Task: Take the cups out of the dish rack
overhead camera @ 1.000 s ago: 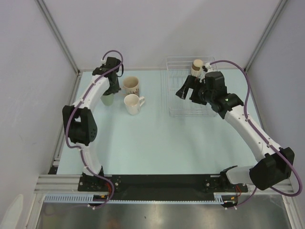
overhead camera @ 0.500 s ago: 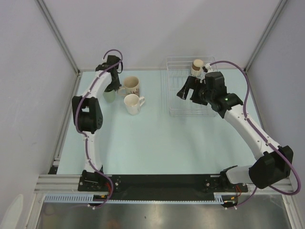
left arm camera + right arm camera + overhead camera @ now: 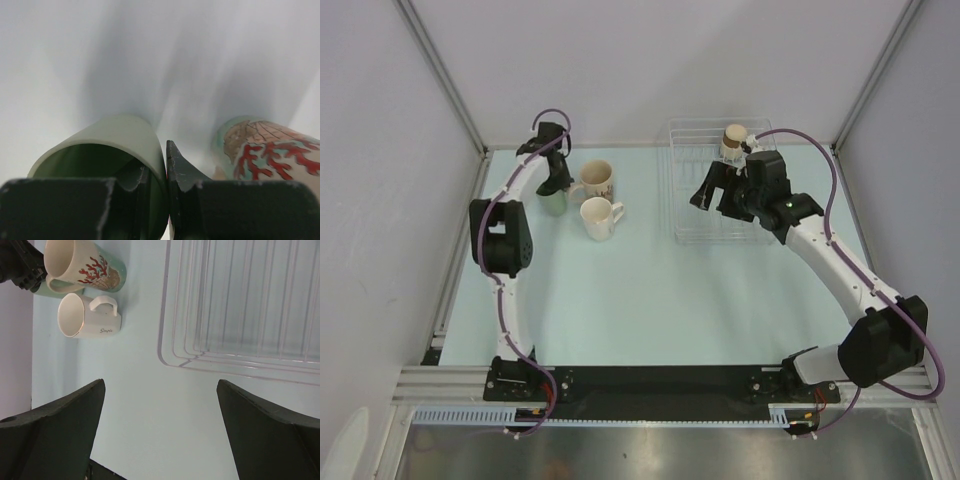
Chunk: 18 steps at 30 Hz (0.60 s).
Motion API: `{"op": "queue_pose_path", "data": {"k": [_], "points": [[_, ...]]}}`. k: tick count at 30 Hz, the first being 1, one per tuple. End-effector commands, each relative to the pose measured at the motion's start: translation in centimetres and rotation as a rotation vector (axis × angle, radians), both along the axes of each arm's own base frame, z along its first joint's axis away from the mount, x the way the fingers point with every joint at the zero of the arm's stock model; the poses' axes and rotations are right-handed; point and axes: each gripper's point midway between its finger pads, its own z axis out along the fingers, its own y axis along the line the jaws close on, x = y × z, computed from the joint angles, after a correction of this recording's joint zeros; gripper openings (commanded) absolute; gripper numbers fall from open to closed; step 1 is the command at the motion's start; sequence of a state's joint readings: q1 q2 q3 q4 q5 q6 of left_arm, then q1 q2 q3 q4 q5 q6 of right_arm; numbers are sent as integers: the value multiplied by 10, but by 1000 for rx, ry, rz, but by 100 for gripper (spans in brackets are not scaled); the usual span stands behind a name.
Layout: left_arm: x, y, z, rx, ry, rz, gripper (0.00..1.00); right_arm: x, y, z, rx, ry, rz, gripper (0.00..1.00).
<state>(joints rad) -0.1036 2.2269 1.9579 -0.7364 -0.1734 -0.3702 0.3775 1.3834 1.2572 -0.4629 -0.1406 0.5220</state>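
Note:
My left gripper (image 3: 557,186) is shut on the wall of the pale green cup (image 3: 553,204), at the far left of the table. In the left wrist view one finger is inside the green cup (image 3: 112,142) and the other outside its rim, with my left gripper (image 3: 154,165) pinching the wall. The cream printed mug (image 3: 595,180) stands just right of it. The white handled mug (image 3: 600,218) is in front. A tan brown-topped cup (image 3: 733,140) stands in the dish rack (image 3: 682,205) at its far end. My right gripper (image 3: 710,192) hangs open over the rack's left side, holding nothing.
The right wrist view looks down past the open right gripper (image 3: 160,382) at the rack's near-left corner (image 3: 170,356), bare table, the cream mug (image 3: 87,265) and the white mug (image 3: 82,317). Metal frame posts and pale walls border the table.
The left arm's elbow has swung up and in. The left gripper has carried the green cup slightly right and farther back, beside the cream mug. The right arm has barely moved.

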Motion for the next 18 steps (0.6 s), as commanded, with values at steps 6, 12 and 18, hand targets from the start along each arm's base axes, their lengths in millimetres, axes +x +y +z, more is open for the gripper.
{"op": "queue_pose_path", "data": {"k": [6,12,18], "points": [[13,14,8,-58,-73,34,0,3,2,5,8,-17,13,100],[11,12,10,-39,-75,33,0,5,4,5,8,-17,15,100],[13,15,29,-24,-107,46,24,6,7,3,17,-12,24,100]]}}
